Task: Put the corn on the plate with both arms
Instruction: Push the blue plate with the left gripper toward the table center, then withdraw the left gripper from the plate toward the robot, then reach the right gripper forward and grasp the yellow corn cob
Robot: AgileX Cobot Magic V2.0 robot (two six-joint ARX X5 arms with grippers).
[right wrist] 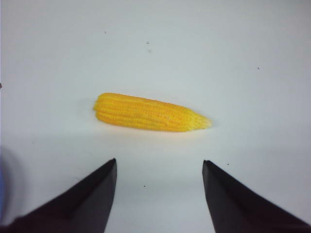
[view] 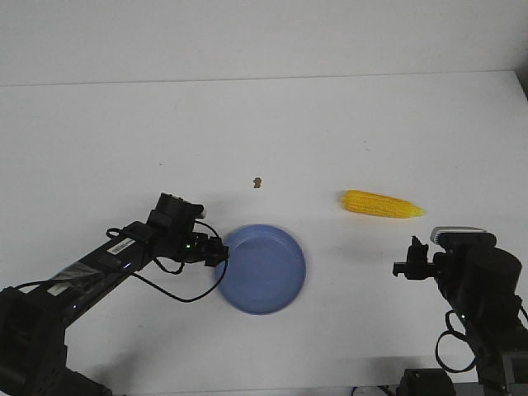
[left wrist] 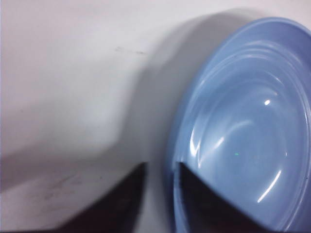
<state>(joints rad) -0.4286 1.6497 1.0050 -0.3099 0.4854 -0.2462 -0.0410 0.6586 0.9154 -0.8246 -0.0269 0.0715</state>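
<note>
Left fingers [left wrist: 160,194] nearly pressed together astride plate [view: 268,285] rim, apparently steadying it mid-desk [view: 264,124]. Right fingers [right wrist: 159,194] spread wide, lined up toward corn [right wrist: 150,113] lying flat beyond them, well apart from plate, ungrasped.

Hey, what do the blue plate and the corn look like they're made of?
The plate looks like glossy plastic or glazed ceramic: smooth periwinkle surface with sharp white glints and concentric ridges; the views can't settle which. The corn looks like a molded plastic replica: uniform bright yellow, neat kernel rows, slight sheen, though a real cob isn't ruled out.
</note>
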